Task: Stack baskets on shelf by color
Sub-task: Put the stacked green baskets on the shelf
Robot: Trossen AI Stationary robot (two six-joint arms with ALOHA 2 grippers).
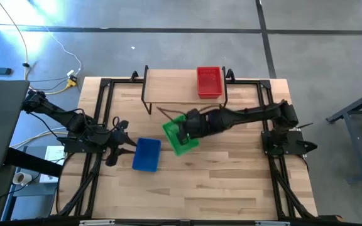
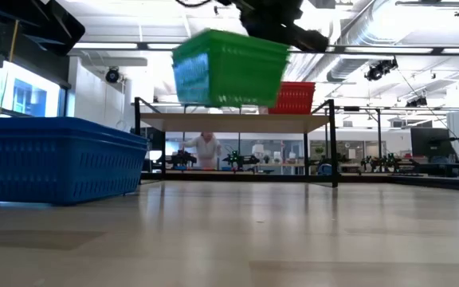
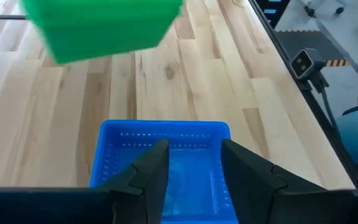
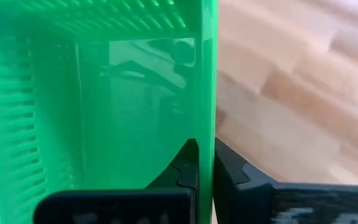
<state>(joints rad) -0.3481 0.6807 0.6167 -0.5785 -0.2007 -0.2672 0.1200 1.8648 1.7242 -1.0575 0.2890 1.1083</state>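
The blue basket [image 1: 146, 154] lay on the tabletop [image 1: 231, 182] nearer the left edge than the right, just ahead of the left gripper [image 1: 129, 145]. Your left gripper sat high behind that basket with its fingers parted and empty; in the left wrist view the two dark fingers [image 3: 246, 169] framed the basket's near wall without touching it.

Mid-tabletop, your right gripper [image 1: 186, 133] carried the green basket [image 1: 180, 136] clear of the surface: the low view showed it hanging above the level of the shelf top, tilted. The jaws were closed on one side wall, one finger inside and one outside, as the right wrist view showed at the rim [image 4: 207, 93]. It was a thin-wall pinch, so the basket could probably swing or twist; move slowly and level it before setting down.

Along the far edge stood the shelf [image 1: 175, 88], with a red basket [image 1: 209, 82] at its right end. The middle and left of the plank looked bare, though only the high view showed that. To do this step well, you would carry green over a free stretch beside red, keep it apart from red's wall, square its long side to the plank's edge, lower until it rested flat, and only then open.
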